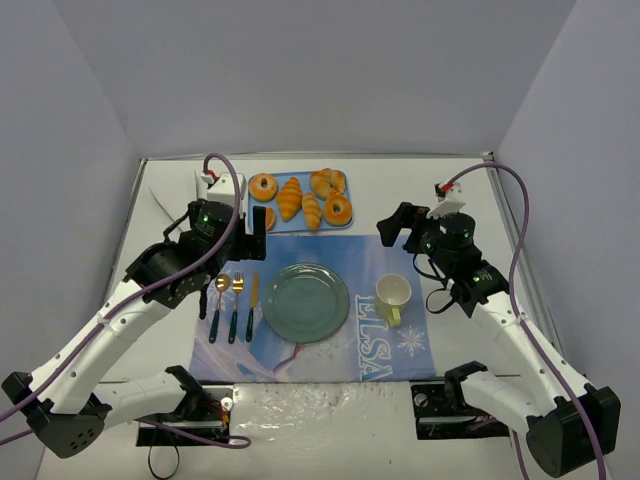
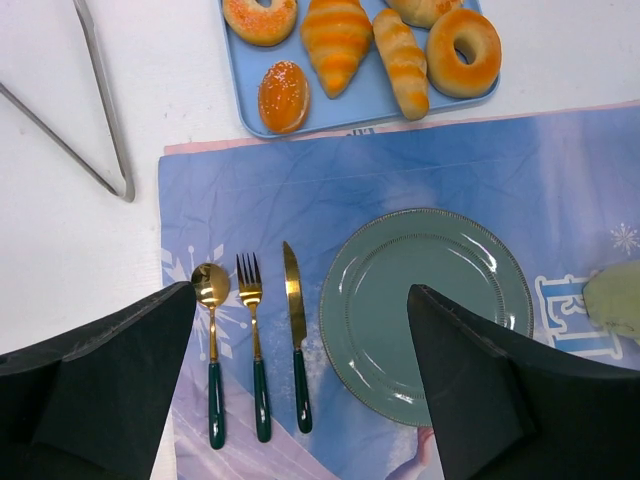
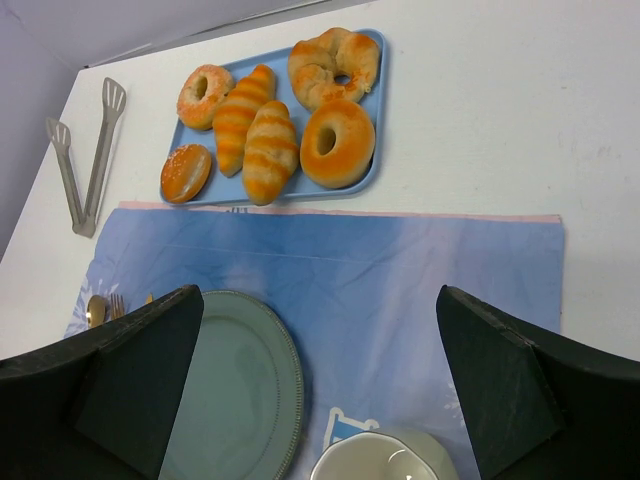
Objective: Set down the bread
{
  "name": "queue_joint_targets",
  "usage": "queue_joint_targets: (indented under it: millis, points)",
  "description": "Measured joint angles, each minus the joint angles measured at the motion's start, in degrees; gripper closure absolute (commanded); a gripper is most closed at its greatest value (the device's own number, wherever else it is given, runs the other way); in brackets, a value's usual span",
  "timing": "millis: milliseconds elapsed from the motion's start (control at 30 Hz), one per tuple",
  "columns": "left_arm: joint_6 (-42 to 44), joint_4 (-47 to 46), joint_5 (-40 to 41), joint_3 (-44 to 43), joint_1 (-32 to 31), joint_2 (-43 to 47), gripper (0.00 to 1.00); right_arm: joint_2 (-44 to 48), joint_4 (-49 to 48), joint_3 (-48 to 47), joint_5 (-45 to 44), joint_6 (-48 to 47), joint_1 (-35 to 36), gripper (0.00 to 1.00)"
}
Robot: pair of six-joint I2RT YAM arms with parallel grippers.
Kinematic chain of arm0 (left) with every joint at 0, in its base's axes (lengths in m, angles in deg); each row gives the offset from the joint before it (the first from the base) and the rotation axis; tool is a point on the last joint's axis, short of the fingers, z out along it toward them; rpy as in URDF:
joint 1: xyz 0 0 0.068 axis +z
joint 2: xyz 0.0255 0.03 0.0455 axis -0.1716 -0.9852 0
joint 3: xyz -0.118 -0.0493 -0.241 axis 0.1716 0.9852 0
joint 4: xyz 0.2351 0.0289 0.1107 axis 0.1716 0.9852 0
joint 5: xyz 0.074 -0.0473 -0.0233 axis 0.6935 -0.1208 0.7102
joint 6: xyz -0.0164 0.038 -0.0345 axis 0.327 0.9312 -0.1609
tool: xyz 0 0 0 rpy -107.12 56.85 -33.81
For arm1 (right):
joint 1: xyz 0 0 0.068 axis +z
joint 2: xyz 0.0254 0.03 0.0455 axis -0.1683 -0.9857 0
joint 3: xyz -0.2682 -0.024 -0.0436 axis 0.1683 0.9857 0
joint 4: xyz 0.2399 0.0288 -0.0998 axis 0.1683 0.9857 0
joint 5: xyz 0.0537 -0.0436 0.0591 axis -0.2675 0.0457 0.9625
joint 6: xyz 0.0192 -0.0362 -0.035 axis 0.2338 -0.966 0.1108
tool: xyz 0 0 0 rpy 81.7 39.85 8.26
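Note:
A blue tray (image 1: 335, 226) at the far middle of the table holds several breads: a sugared donut (image 1: 263, 186), a croissant (image 1: 290, 197), a long roll (image 1: 311, 210), a glazed donut (image 1: 338, 209), a twisted bread (image 1: 327, 182) and a small bun (image 2: 284, 95). An empty green plate (image 1: 305, 301) sits on the blue placemat (image 1: 330, 255). My left gripper (image 1: 250, 232) is open and empty, above the mat's far left corner near the tray; it also shows in the left wrist view (image 2: 300, 290). My right gripper (image 1: 397, 228) is open and empty above the mat's far right part, as the right wrist view (image 3: 320, 292) shows.
A gold spoon, fork and knife (image 1: 232, 300) lie left of the plate. A pale green cup (image 1: 394, 292) stands right of it. Metal tongs (image 2: 100, 130) lie on the white table left of the tray. Grey walls enclose the table.

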Motion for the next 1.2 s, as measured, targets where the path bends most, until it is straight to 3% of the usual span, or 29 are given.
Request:
queue_joint_targets:
  millis: [367, 833, 1200]
  points:
    - [-0.01, 0.91, 1.04, -0.96, 2.51, -1.31, 0.12, 0.75, 0.16, 0.0, -0.15, -0.01, 0.0, 0.0]
    - [-6.3, -5.61, -4.47, -8.27, 31.91, -23.1, 0.04, -0.49, -2.29, 0.0, 2.14, 0.29, 0.04, 0.0]
    - [-9.03, -8.31, -6.53, -19.09, 39.35, -45.5, 0.03, 0.19, -2.34, 0.0, 2.36, 0.29, 0.04, 0.0]
